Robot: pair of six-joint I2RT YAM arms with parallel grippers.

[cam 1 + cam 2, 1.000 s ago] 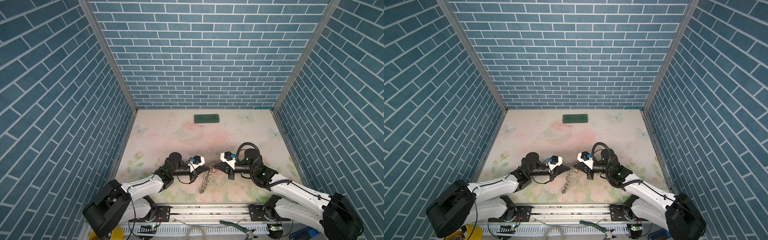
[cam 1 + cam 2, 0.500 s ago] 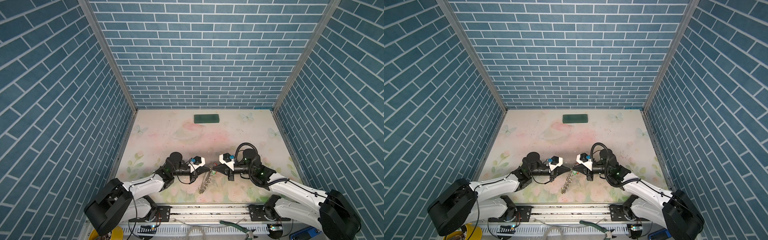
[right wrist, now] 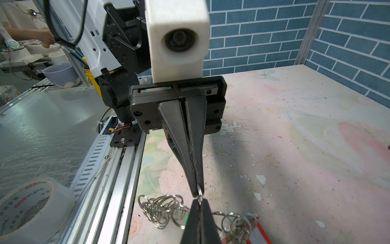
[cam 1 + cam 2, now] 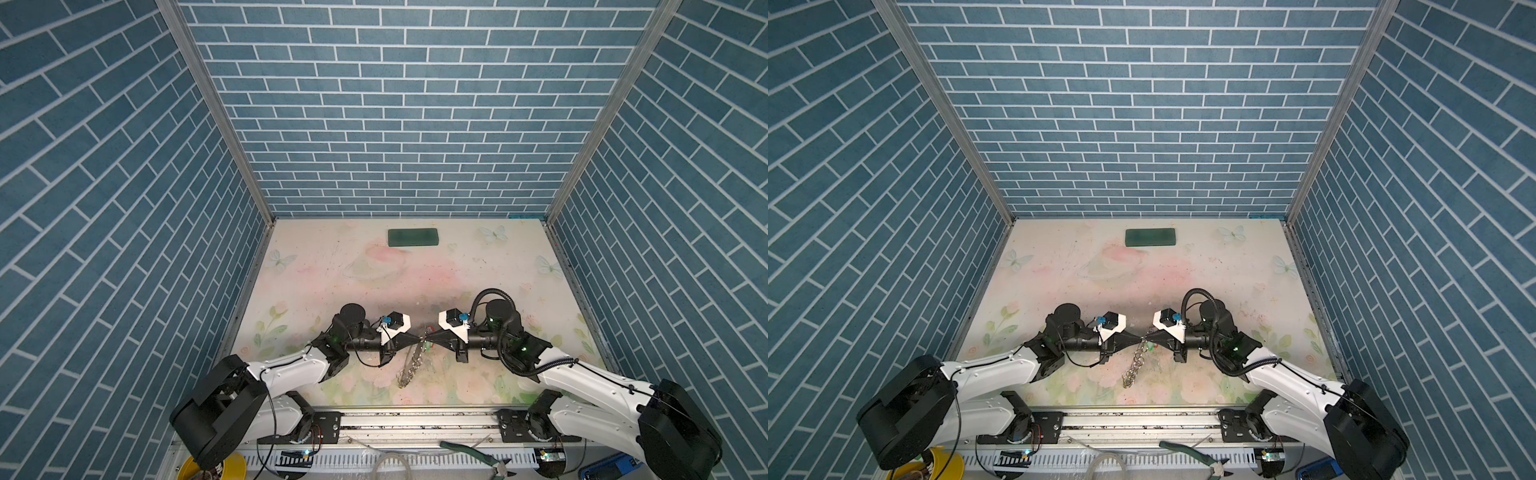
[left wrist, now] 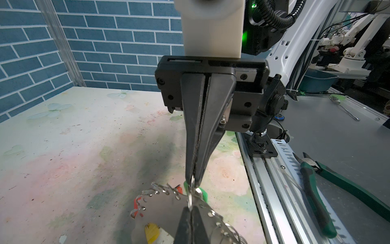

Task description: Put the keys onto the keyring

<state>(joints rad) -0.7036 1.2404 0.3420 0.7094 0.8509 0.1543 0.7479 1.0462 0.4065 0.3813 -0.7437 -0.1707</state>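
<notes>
Blue brick-pattern walls enclose the floral table (image 4: 374,282); take the green block (image 4: 413,238) at its far end as your reference.

**Position.** The left gripper (image 4: 419,340) and the right gripper (image 4: 430,338) meet tip to tip well apart from the green block, on the robot's side of it. The keyring (image 4: 409,368) trails from that meeting point, further still from the block.

**Claw state.** Both claws are clamped fully down on the same small split ring (image 5: 190,195) at the edge of the hoop, one from each side.

**Progress (a judgement).** Both top views show no loose keys between the green block and the grippers, so most of the collecting looks done. The double grip suggests that one ring is being worked on, with threading not yet finished.

**View differences.**
- The left wrist view shows the flat grey hoop with a green tag (image 5: 203,192), a red tag (image 5: 136,206) and a yellow tag (image 5: 152,231) at its rim. You cannot tell whether these are attached or merely lying under it.
- The right wrist view shows the bunched spare rings (image 3: 162,211) resting on the table.
- The top views resolve neither.
</notes>
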